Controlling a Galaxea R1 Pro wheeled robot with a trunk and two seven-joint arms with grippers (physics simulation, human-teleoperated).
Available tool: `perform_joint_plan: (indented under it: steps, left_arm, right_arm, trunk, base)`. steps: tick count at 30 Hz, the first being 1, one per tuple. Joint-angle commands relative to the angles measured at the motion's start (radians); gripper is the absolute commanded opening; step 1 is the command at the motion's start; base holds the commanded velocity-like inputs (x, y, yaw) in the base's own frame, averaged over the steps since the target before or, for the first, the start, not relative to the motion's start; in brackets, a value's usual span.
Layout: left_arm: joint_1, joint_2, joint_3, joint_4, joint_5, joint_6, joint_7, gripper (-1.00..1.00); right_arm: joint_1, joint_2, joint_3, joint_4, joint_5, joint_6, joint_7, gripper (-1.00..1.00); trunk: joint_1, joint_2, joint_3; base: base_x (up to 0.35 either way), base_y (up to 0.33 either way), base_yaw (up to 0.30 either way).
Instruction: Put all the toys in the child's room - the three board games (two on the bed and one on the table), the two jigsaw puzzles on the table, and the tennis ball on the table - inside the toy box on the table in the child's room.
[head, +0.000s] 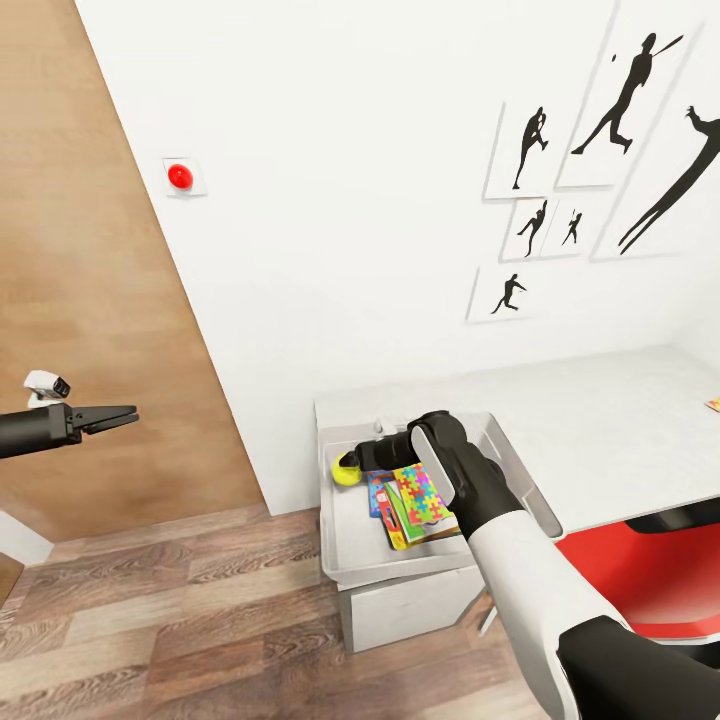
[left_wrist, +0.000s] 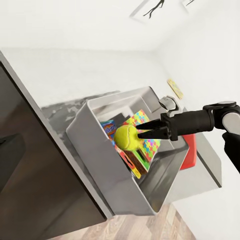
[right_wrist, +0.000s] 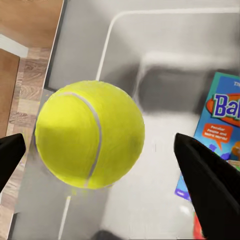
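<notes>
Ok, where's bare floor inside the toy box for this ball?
Bare grey floor lies along the toy box wall nearest the wooden door, under the tennis ball between the right gripper fingers. The other half is crowded: jigsaw puzzle stacked on board games.

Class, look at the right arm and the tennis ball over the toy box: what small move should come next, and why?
Probably draw the right gripper up and back out of the toy box. In the right wrist view its jaws stand wide apart with gaps on both sides of the tennis ball, so the ball seems already let go, inside the box beside the jigsaw puzzle.
</notes>
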Motion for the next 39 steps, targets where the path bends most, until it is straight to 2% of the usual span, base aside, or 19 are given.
perform_joint_plan:
  steps: [1,15,23,30,37,38,39]
  left_arm:
    - [-0.001,0.001,0.000,0.000,-0.001,0.011,-0.004,1.00]
    - [-0.001,0.000,0.000,0.000,-0.001,0.012,-0.004,1.00]
    - [-0.001,0.001,0.000,0.000,-0.001,0.012,-0.004,1.00]
    - [-0.001,0.000,-0.001,0.000,-0.001,0.012,-0.004,1.00]
    - [-0.001,0.001,-0.001,0.000,-0.001,0.012,-0.004,1.00]
    - [-0.001,0.001,-0.001,0.000,-0.001,0.012,-0.004,1.00]
    - [-0.001,0.001,-0.001,0.000,-0.001,0.012,-0.004,1.00]
  right_arm:
    - [-0.001,0.000,0.000,-0.001,-0.001,0.004,0.000,1.00]
    - [-0.001,0.000,0.000,-0.001,0.009,0.004,0.001,1.00]
    - [-0.001,0.000,0.000,-0.028,0.001,0.004,0.010,1.00]
    - [0.002,0.000,-0.010,-0.212,-0.021,0.004,0.047,1.00]
    - [0.058,0.000,-0.047,-0.389,-0.109,0.004,0.185,1.00]
    - [0.062,-0.008,-0.054,-0.405,-0.118,0.004,0.196,1.00]
    - [0.072,-0.027,-0.072,-0.436,-0.140,0.004,0.217,1.00]
  trunk:
    - [0.001,-0.002,-0.002]
    - [0.001,-0.002,-0.002]
    - [0.001,-0.002,-0.001]
    - [0.001,-0.002,0.008]
    - [0.001,-0.002,0.019]
    - [0.001,-0.002,0.021]
    - [0.001,-0.002,0.022]
  base:
    - [0.000,0.000,0.000]
    - [0.000,0.000,0.000]
    - [0.000,0.000,0.000]
    - [0.000,0.000,0.000]
    - [0.000,0.000,0.000]
    - [0.000,0.000,0.000]
    - [0.000,0.000,0.000]
